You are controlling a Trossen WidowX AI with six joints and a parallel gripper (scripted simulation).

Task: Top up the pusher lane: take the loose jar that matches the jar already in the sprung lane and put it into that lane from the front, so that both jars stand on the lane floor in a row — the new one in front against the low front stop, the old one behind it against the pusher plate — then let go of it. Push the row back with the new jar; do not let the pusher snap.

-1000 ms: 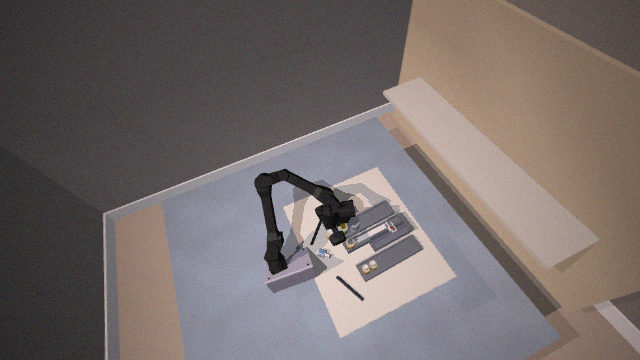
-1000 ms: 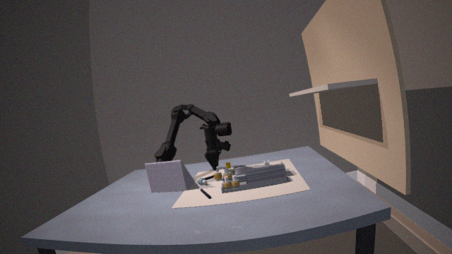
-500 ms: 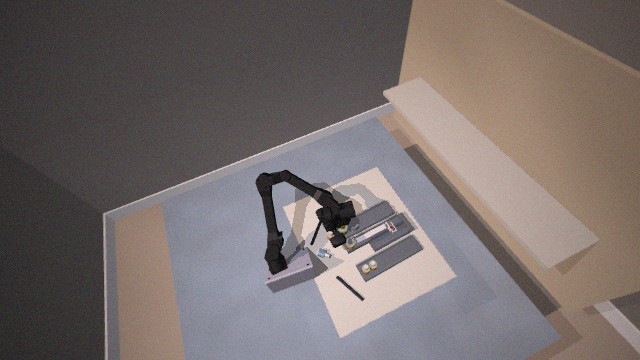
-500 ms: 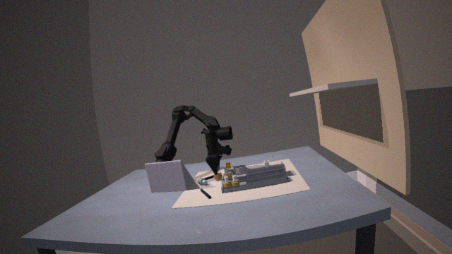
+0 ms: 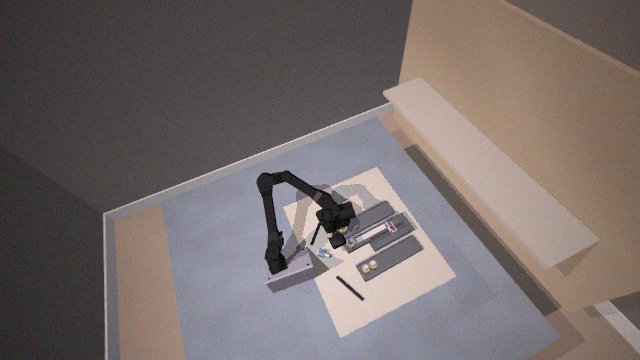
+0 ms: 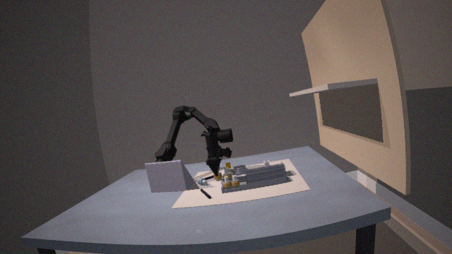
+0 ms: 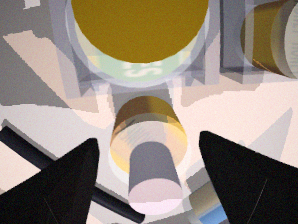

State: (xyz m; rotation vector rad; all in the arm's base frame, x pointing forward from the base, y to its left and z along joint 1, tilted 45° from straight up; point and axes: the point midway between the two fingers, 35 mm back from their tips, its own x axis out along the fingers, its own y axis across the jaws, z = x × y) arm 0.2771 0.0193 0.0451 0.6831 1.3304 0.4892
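A loose amber jar with a pale cap (image 7: 148, 142) (image 6: 217, 176) stands upright in front of the lanes. My gripper (image 7: 149, 141) (image 6: 215, 173) points down over it, with one finger on each side. The fingers are part-way apart, and gaps show between them and the jar. In the top view the wrist hides the fingertips. The middle, sprung lane (image 5: 394, 239) holds one amber jar (image 5: 351, 243) (image 7: 265, 37) at its front end; it is cut off in the wrist view. A fitting with a red mark (image 5: 391, 227) sits farther back on that lane.
A yellow-topped jar (image 7: 140, 27) (image 6: 228, 165) stands in the neighbouring lane, close behind the loose jar. Two small amber jars (image 5: 370, 267) stand in the other outer lane. A blue-banded jar (image 5: 324, 253) (image 7: 212, 211) lies nearby. Black bars (image 5: 315, 234) (image 5: 350, 288) flank the area; a lilac block (image 6: 166, 177) stands by the arm base.
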